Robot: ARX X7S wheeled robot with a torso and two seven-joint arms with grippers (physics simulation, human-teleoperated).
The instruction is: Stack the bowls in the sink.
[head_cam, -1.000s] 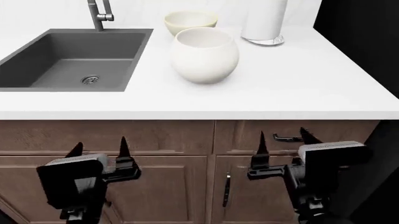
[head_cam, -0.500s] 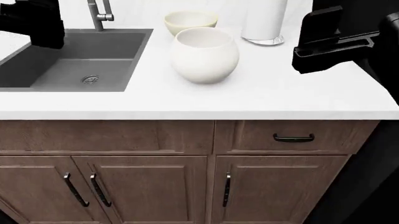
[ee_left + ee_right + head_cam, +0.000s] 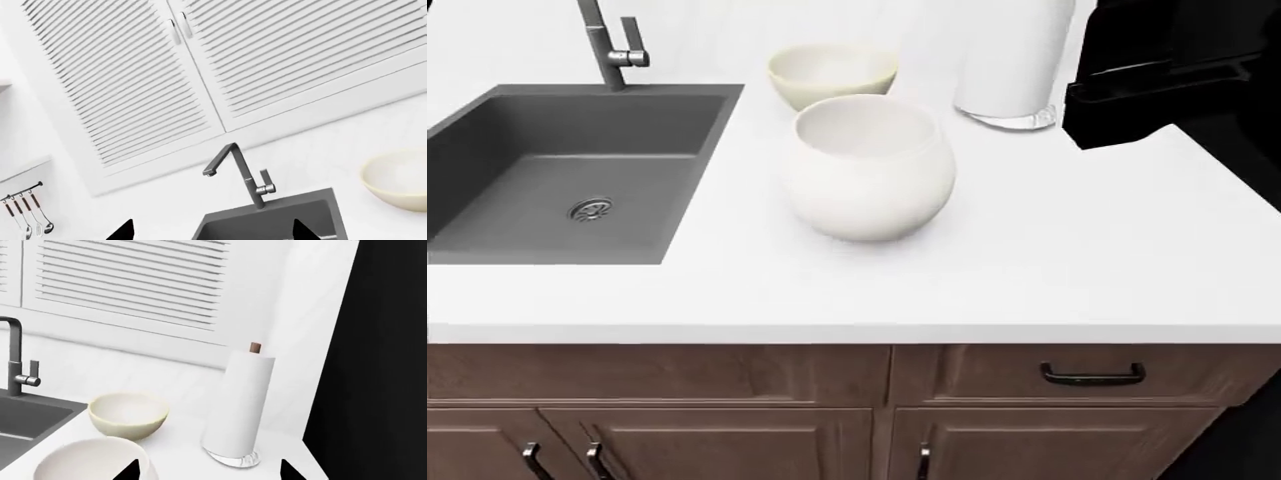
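Arms raised: white bowl (image 3: 872,167) sat right of sink (image 3: 507,235), cream bowl (image 3: 831,75) just behind; both grippers' fingers spread, empty. Advised a rim grasp on one bowl first.

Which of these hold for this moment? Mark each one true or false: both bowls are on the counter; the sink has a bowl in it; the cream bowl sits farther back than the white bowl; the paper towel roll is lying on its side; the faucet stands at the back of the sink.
1. Both bowls are on the counter. True: the cream bowl and the white bowl stand on the white counter.
2. The sink holds a bowl. False: the sink shows only its drain.
3. The cream bowl sits farther back than the white bowl. True.
4. The paper towel roll lies on its side. False: the paper towel roll stands upright.
5. The faucet stands at the back of the sink. True: the faucet rises behind the basin.
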